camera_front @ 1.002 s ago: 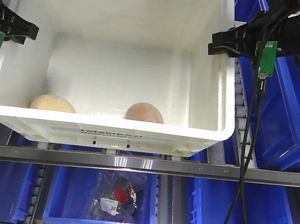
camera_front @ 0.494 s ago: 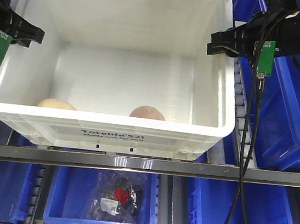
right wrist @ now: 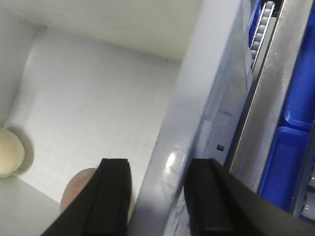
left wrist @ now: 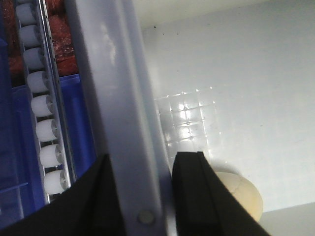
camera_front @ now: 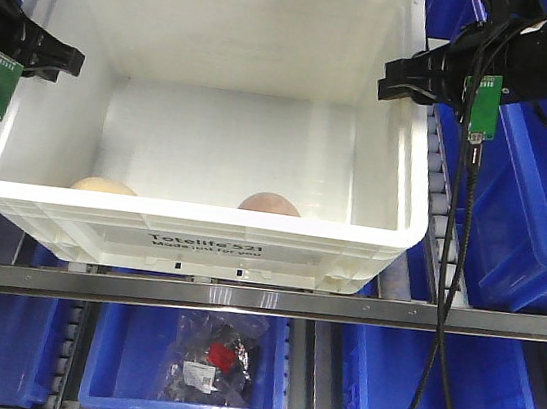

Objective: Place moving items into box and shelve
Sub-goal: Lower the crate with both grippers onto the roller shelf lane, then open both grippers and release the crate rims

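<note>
the box [camera_front: 217,96] is a large white plastic crate, rectangular, with a ribbed rim and smooth walls; black print on its near wall reads "totelife 521" with a smaller line under it that looks like "made just for you". it sits on a metal shelf rail [camera_front: 261,299] fitted with roller tracks [left wrist: 47,132] of small white wheels.

both moving items lie on the box floor against the near wall: the pale yellow toy [camera_front: 104,185] toward the near left corner, the pink toy [camera_front: 269,204] near the middle. only their rounded tops show, and they lie apart.

the left end effector [left wrist: 142,196] straddles the box's left rim, one black finger inside and one outside, closed onto the wall. the right end effector [right wrist: 157,196] clamps the right rim the same way.

blue plastic bins [camera_front: 182,359] of glossy moulded plastic fill the shelf below and the right side; one holds a clear bag [camera_front: 213,358] with red and dark contents and a white label too small to read.
</note>
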Motion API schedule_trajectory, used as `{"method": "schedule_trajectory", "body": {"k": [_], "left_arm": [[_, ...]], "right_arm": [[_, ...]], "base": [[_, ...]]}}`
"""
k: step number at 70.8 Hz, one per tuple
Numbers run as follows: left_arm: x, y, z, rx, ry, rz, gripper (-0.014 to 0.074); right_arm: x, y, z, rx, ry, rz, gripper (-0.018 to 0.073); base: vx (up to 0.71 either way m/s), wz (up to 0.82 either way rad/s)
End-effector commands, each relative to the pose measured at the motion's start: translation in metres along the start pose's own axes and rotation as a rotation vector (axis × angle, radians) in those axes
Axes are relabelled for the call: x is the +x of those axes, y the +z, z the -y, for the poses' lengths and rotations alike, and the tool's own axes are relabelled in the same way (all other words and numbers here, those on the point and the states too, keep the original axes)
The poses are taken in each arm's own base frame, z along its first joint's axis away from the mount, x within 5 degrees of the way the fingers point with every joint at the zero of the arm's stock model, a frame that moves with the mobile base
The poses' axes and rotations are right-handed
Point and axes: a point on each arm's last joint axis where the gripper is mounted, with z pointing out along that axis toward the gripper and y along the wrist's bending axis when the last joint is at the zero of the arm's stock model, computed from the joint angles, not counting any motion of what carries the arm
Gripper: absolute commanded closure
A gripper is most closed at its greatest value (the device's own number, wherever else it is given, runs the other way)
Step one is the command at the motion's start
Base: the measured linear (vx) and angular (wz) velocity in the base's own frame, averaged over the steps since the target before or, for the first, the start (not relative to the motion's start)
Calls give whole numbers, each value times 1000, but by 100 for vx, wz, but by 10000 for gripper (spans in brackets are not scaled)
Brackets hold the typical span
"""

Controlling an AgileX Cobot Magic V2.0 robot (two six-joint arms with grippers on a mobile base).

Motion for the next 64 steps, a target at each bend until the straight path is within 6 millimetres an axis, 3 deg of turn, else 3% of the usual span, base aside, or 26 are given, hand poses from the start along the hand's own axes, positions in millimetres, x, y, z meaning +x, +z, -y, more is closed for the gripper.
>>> {"method": "schedule_trajectory", "body": {"k": [1, 15, 26, 45, 64], "left_arm": [[-24, -22, 7, 35, 3, 225, 459], [-24, -22, 6, 25, 4, 223, 267], [-24, -22, 5, 5, 17, 223, 167], [-24, -24, -8, -123, -56, 222, 144], [-22, -27, -9, -136, -85, 211, 146]], "right_arm": [[-24, -30, -25, -81, -22, 171, 307], [-25, -30, -24, -71, -20, 187, 20], [-26, -30, -23, -64, -20, 197, -102], [-28, -30, -22, -50, -20, 220, -88], [-32, -31, -15, 33, -67, 261, -39]], "base": [[0, 0], [0, 0], [0, 0], [0, 0], [0, 0]]}}
